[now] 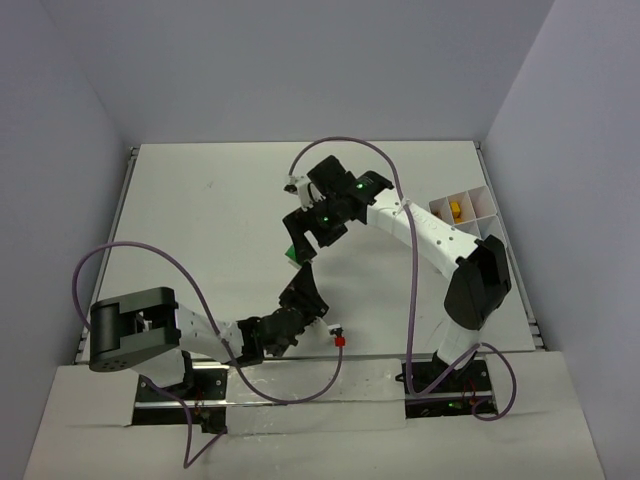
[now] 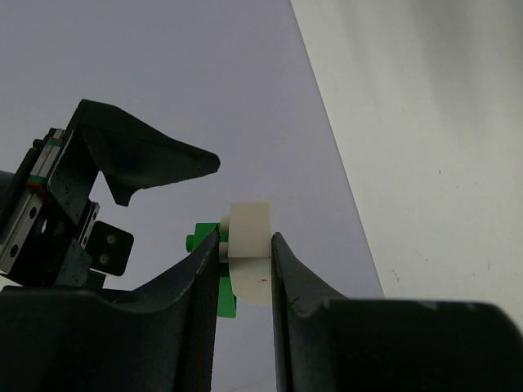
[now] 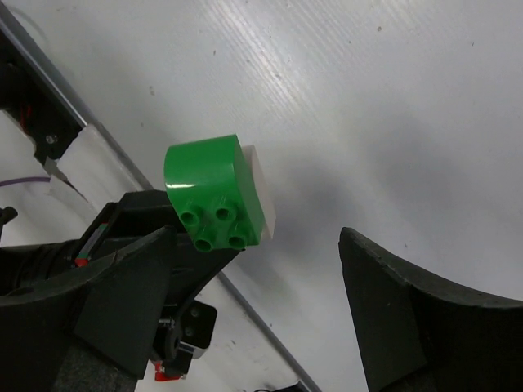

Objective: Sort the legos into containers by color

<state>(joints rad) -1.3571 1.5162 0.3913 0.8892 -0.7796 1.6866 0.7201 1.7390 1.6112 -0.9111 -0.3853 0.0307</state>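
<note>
Apparently unfinished: left pincer [image 2: 245, 243] clamps white brick [image 2: 248, 222] stuck to green brick [image 3: 212, 184], right pincer [image 3: 257, 249] wide nearby; tray [image 1: 487, 215] shows a yellow brick [image 1: 455, 209].

No text, label, brand, number or sign legible in any view. Green brick [image 3: 214, 184] and white brick [image 2: 249, 219], clamped in left pincer [image 2: 245, 242], beyond the fingertips of right pincer [image 3: 257, 245]: faces plain. Stud tops possibly embossed, too small to tell.
</note>
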